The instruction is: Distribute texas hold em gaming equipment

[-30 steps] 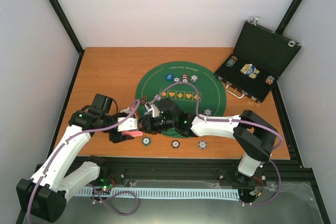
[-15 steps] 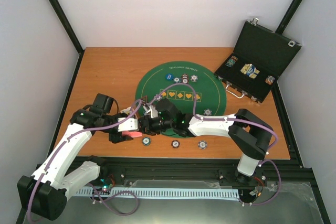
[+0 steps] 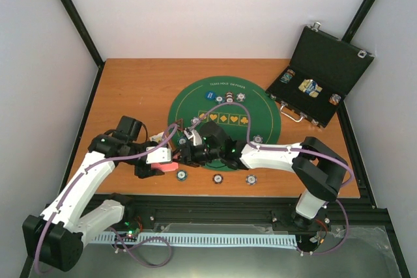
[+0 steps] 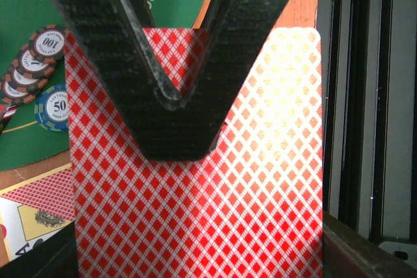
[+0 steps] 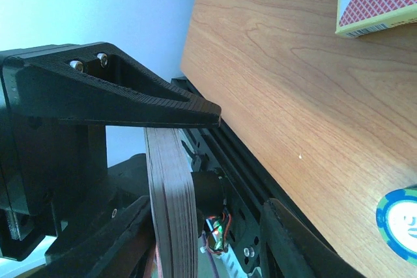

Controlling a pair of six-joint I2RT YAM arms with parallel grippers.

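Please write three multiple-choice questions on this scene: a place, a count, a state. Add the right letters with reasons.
1. Where does the open black hard case stand?
A. far right corner
B. near left corner
C. table centre

2. How many round striped poker chips lie in the row along the near edge of the wooden table?
A. one
B. three
C. six

3. What is the left gripper doing?
A. open, empty
B. shut on the red diamond-backed cards
C. shut on a chip

1 A: it sits at the right rear.
2 B: three chips line up there.
3 B: it clamps the cards.
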